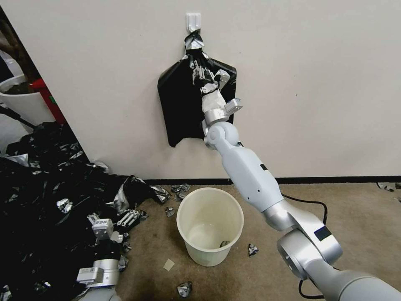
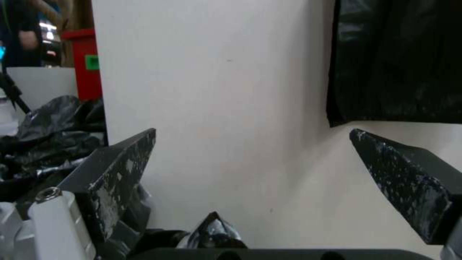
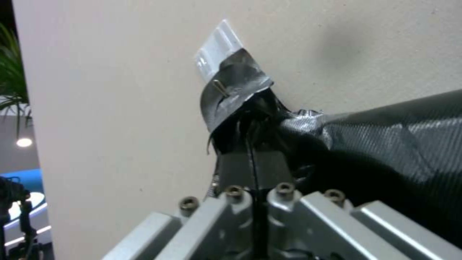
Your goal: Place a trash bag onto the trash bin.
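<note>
The trash bin [image 1: 209,225] stands open on the brown floor [image 1: 359,234] by the white wall [image 1: 313,83], well below the right gripper [image 1: 199,73] and beside the left gripper [image 1: 127,217], with bare floor on its right. The right arm reaches up to the sheaf of black bags [image 1: 179,104] on the wall hook [image 1: 193,21]; its jaws are clenched on black film just under the grey tape [image 3: 236,90]. The left gripper rests low over the heap of black film [image 1: 37,192], jaws spread wide and holding nothing.

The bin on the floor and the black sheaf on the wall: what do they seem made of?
The bin looks like smooth cream plastic, with an even matte sheen. The sheaf of bags looks like thin black plastic film, its neck wrapped in grey tape, probably duct tape.
</note>
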